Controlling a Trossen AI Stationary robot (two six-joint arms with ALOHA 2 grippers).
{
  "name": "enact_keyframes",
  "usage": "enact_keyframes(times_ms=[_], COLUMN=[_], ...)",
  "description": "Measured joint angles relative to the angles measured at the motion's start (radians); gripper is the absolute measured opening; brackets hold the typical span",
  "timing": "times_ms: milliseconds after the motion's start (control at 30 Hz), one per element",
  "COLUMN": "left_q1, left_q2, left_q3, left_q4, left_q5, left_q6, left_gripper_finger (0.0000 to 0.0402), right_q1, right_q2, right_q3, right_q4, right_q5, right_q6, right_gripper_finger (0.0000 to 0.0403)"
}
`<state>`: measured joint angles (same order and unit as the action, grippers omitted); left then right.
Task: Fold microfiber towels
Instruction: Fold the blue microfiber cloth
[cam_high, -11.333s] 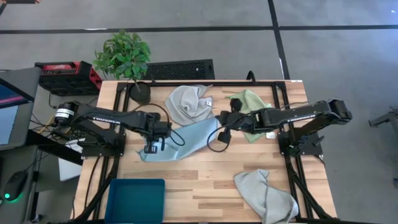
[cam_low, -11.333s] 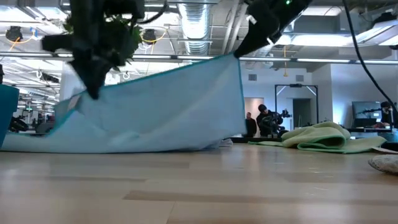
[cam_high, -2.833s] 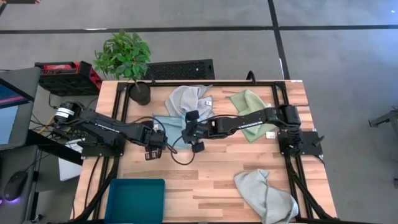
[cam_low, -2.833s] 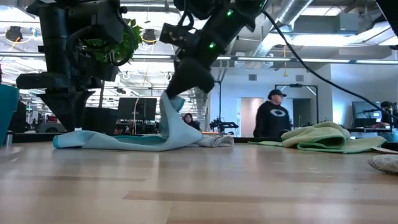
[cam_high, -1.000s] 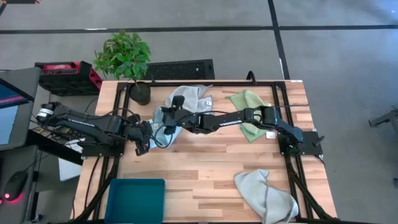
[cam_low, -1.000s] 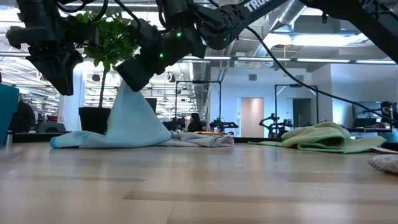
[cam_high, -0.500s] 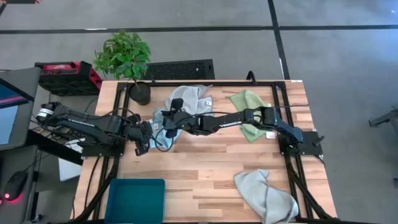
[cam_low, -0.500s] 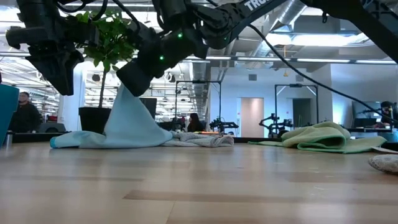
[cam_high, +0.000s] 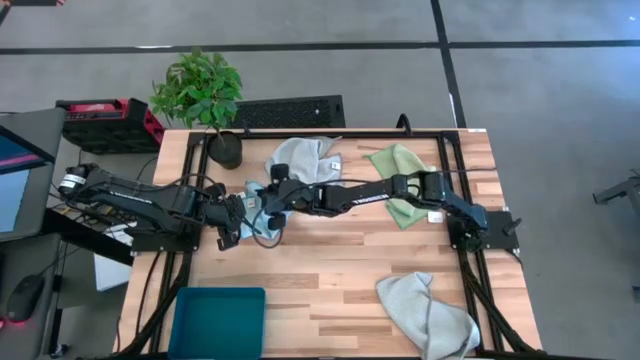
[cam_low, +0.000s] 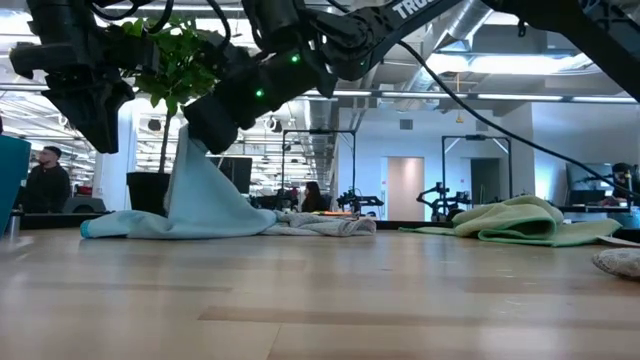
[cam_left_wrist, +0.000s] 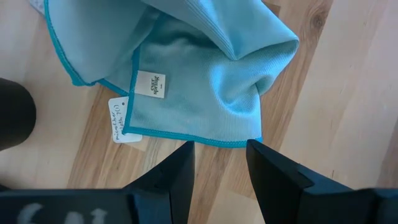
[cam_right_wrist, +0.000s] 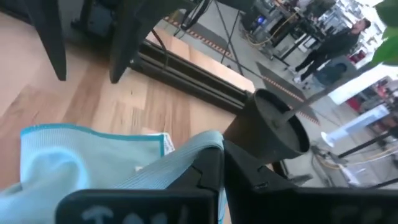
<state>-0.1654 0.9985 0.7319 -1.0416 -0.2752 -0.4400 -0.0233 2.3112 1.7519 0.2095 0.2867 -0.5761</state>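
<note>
The teal bin (cam_high: 218, 322) is sitting at the near left corner of the table (cam_high: 340, 270), and nothing is showing inside it from above. A potted plant (cam_high: 205, 100) is standing in its dark pot at the far left corner.

The light blue towel (cam_low: 205, 205) is lying on the left-centre of the table, most of it flat on the wood, with one part being pulled up into a peak. The right gripper (cam_low: 205, 130) is reaching all the way across from the right side and is pinching that peak from above, its fingers drawn close together on the cloth (the right wrist view is showing blue fabric running up between the two dark fingers (cam_right_wrist: 208, 171)). The left gripper (cam_high: 228, 222) is hanging just beside the towel's left edge, fingers partly open and holding nothing; its wrist view is looking down past the two parted fingers (cam_left_wrist: 267, 165) at the towel's teal-stitched edge, a small sewn label and a white paper tag.

A grey towel (cam_high: 300, 157) with a small white tag is lying crumpled just behind the blue one. The light green towel (cam_high: 400, 170) is sitting bunched at the far right, partly under the right arm. The second grey towel (cam_high: 425, 312) is resting at the near right edge, well apart from both grippers.
</note>
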Motion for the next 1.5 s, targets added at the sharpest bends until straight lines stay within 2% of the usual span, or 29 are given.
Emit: enact_keyframes(times_ms=[200,433,800,933,1067,1267,1367,1500], left_q1=[0.000,0.000,0.000,0.000,-0.002,-0.013,-0.005,-0.003], left_q2=[0.000,0.000,0.000,0.000,0.000,0.003,0.016,0.046], left_q3=[0.000,0.000,0.000,0.000,0.000,-0.085,-0.115,-0.111], left_q4=[0.000,0.000,0.000,0.000,0.000,0.131,0.163,0.166], left_q5=[0.000,0.000,0.000,-0.001,-0.001,0.021,0.078,0.043], left_q6=[0.000,-0.001,-0.040,-0.102,-0.117,0.099,0.114,0.102], left_gripper_finger=[0.0139,0.0139,0.0139,0.0139,0.0139,0.0139,0.0139,0.0139], right_q1=[-0.007,-0.004,-0.004,0.000,0.020,0.049,0.056,0.061], right_q2=[0.000,0.000,0.000,-0.009,-0.062,-0.145,-0.175,-0.180], right_q3=[0.000,0.000,0.000,0.000,-0.001,0.000,0.000,0.000], right_q4=[-0.055,-0.068,-0.069,-0.106,-0.216,-0.444,-0.507,-0.528], right_q5=[-0.007,-0.098,-0.103,-0.095,-0.041,-0.038,-0.039,-0.042], right_q6=[0.011,0.049,0.130,0.135,0.140,0.205,0.245,0.263], right_gripper_finger=[0.0056,0.0085,0.0203,0.0231,0.0238,0.0232,0.0227,0.0223])
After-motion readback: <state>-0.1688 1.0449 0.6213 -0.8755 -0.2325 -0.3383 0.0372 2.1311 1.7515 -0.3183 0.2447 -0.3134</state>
